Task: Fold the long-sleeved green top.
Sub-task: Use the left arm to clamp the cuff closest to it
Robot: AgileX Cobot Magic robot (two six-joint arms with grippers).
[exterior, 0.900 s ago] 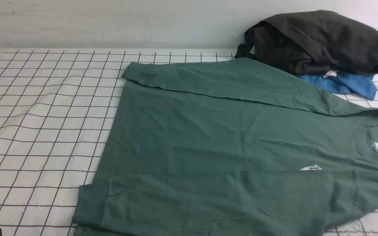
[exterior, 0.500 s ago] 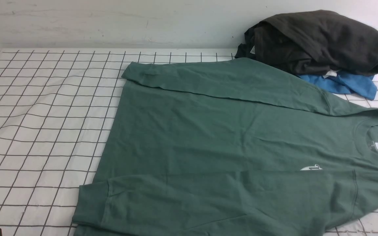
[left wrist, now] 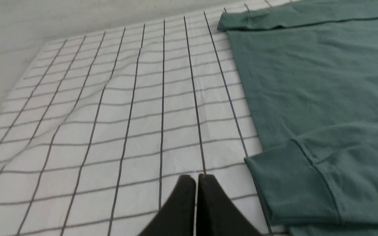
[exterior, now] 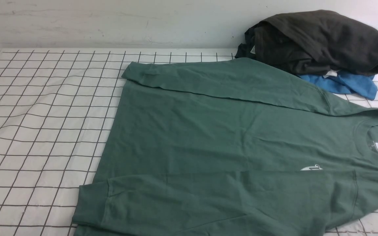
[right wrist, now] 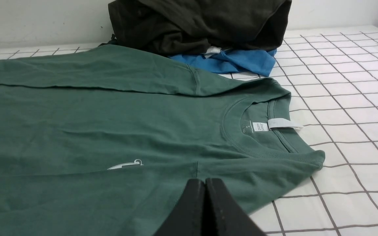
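Left gripper point(left wrist: 195, 178) has its two black fingers pressed together with nothing between them, hanging over the checked white cloth point(exterior: 44, 114) just beside the near ribbed cuff point(left wrist: 287, 186). Its partner, the right gripper point(right wrist: 205, 182), is likewise closed and holds nothing, poised above the shoulder area close to the collar.

Spread flat on the cloth lies the green long-sleeved top point(exterior: 225, 137), neck toward the robot's right and hem toward its left. Both sleeves are laid across the body, one along the far edge and one along the near edge.

At the far right a dark charcoal garment point(exterior: 317, 42) sits heaped on a blue garment point(exterior: 349, 83), the heap touching the top's far shoulder.

The right wrist view shows the neck most clearly: a white neck label point(right wrist: 282, 123) and the small white chest logo point(right wrist: 126, 165). Only the left wrist view shows the cuff's ribbing. The front view takes in the whole layout, with only a dark sliver of arm in its lower left corner.
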